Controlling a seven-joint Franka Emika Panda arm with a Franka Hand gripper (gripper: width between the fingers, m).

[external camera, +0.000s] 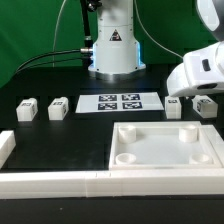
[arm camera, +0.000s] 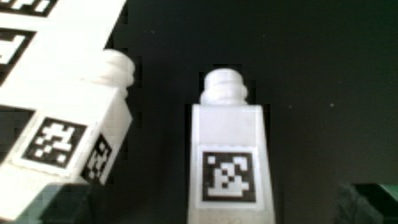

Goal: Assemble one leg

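Your tool (arm camera: 221, 203) is wide open and holds nothing. Its two dark fingertips (arm camera: 57, 206) are far apart, one on each side. The leg (arm camera: 226, 140) lies on the black counter (arm camera: 320, 90) between them. Its little round peg (arm camera: 221, 82) points away from the tool, and its marker tag (arm camera: 226, 176) faces the wrist camera. In the exterior view the tool is down low on that view's right, close to the end of the marker board (external camera: 118, 102).

My guess is that the step now is to grab this leg. To do it well, come straight down so one fingertip goes on each long side. Pinch the blocky body, not the peg, because the peg is thin and round and could slip. Close slowly so the leg does not spin.

Watch the neighbour leg (arm camera: 80, 115). It lies just beside the leg, a bit tilted, with a dark gap about as wide as a leg between them. The fingertip on that side looks lined up with the neighbour more than with the gap, so it may bump it. Shift over a little first.

A third leg (external camera: 58, 107) and a fourth leg (external camera: 27, 108) sit well apart, on the exterior view's left. The big white square part (external camera: 165, 150) with round corner sockets is near. A white wall piece (external camera: 50, 183) lies along the front edge. None of these is in your way.
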